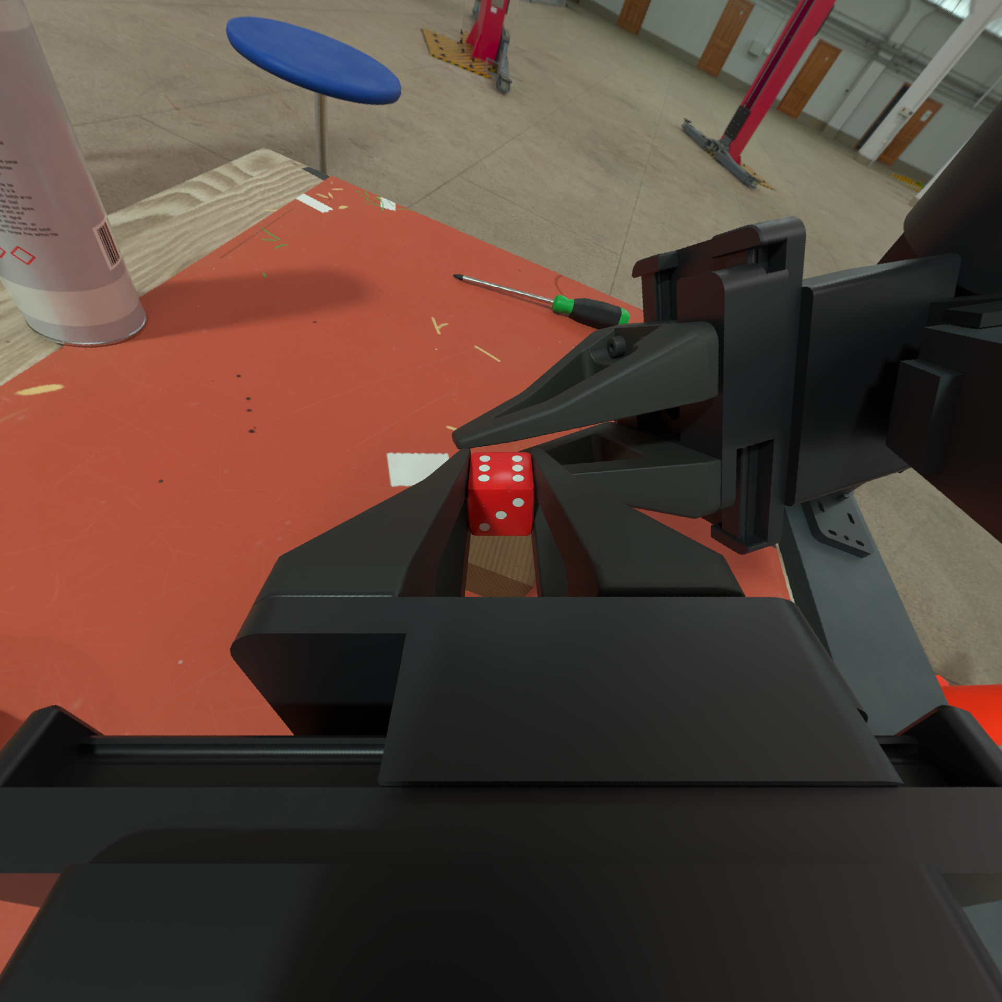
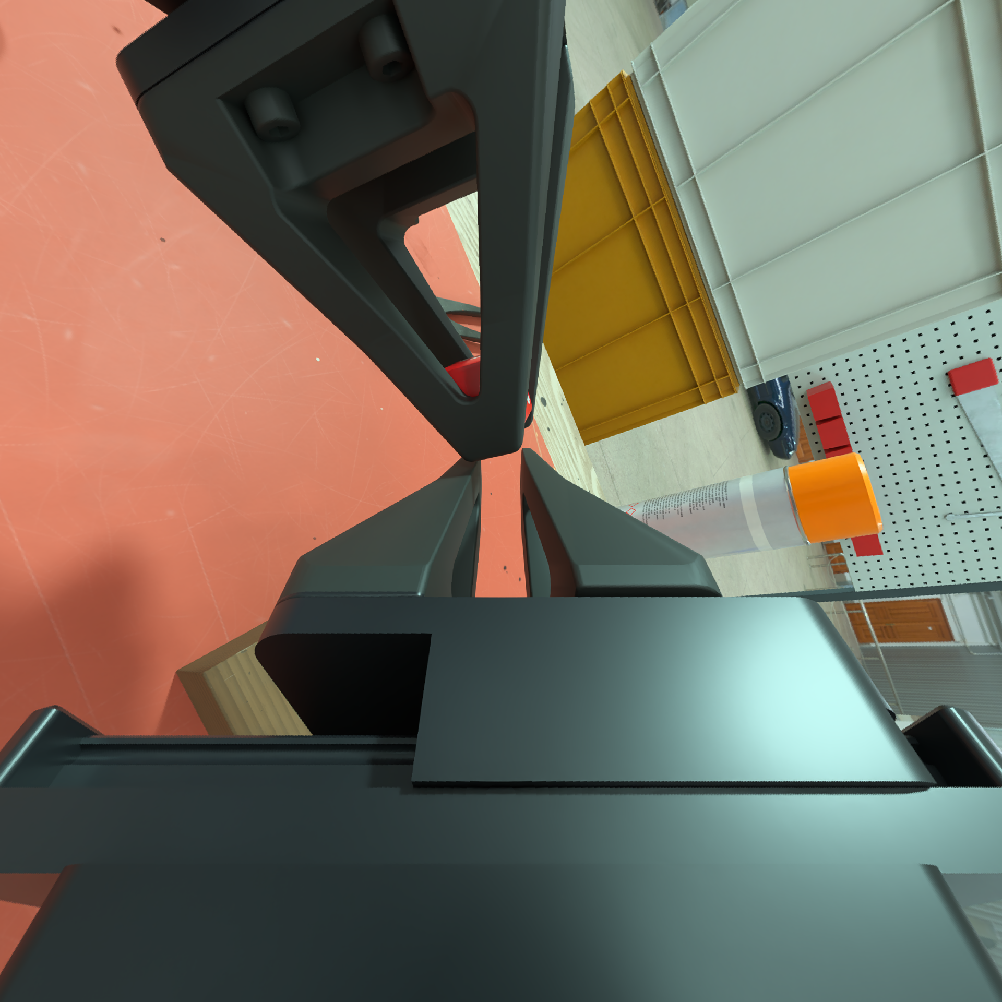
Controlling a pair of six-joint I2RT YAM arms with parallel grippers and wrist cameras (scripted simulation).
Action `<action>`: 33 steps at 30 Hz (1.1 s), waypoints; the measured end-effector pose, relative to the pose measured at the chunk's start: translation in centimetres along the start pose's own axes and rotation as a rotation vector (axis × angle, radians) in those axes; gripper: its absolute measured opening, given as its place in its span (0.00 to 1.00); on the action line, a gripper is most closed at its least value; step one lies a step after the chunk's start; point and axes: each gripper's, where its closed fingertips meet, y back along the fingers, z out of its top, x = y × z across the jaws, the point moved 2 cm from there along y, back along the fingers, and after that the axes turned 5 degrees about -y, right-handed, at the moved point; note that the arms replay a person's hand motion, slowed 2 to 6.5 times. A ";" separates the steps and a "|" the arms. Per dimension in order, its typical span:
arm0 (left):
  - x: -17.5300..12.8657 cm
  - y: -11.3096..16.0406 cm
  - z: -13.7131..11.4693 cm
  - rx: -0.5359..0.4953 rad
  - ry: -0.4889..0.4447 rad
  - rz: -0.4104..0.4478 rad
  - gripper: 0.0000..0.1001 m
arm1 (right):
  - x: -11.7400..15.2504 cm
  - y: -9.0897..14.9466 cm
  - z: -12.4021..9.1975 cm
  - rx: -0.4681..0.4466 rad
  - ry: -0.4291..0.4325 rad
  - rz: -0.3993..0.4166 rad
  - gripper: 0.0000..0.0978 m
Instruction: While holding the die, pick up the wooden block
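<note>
My left gripper (image 1: pixel 500 465) is shut on a red die (image 1: pixel 500 496) with white pips, held above the red mat (image 1: pixel 217 488). A strip of the wooden block (image 1: pixel 499 569) shows below the die, between the fingers. My right gripper (image 2: pixel 500 462) has a narrow gap between its fingers with only mat showing through, so it is empty. Its tips nearly touch the left gripper (image 2: pixel 488 447), where a sliver of the die (image 2: pixel 465 375) shows. In the left wrist view the right gripper (image 1: pixel 461 435) reaches in from the right, just above the die. The wooden block (image 2: pixel 238 697) lies low left under the right gripper.
A grey spray can (image 1: pixel 59 217) with an orange cap (image 2: pixel 832 499) stands at the mat's far left edge. A green-handled screwdriver (image 1: pixel 569 306) lies near the far table edge. A blue stool (image 1: pixel 312 59) and a yellow crate (image 2: pixel 623 271) are off the table.
</note>
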 end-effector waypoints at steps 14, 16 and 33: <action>0.0 0.0 0.0 -0.009 -0.001 0.007 0.18 | -0.1 0.0 0.0 -0.002 0.008 0.000 0.12; 0.0 -0.1 0.0 -0.012 0.004 0.004 0.18 | -0.1 0.0 0.0 -0.002 0.011 0.000 0.12; 0.0 0.1 0.0 -0.029 0.024 -0.004 0.18 | 0.0 0.0 0.1 -0.008 0.012 0.004 0.12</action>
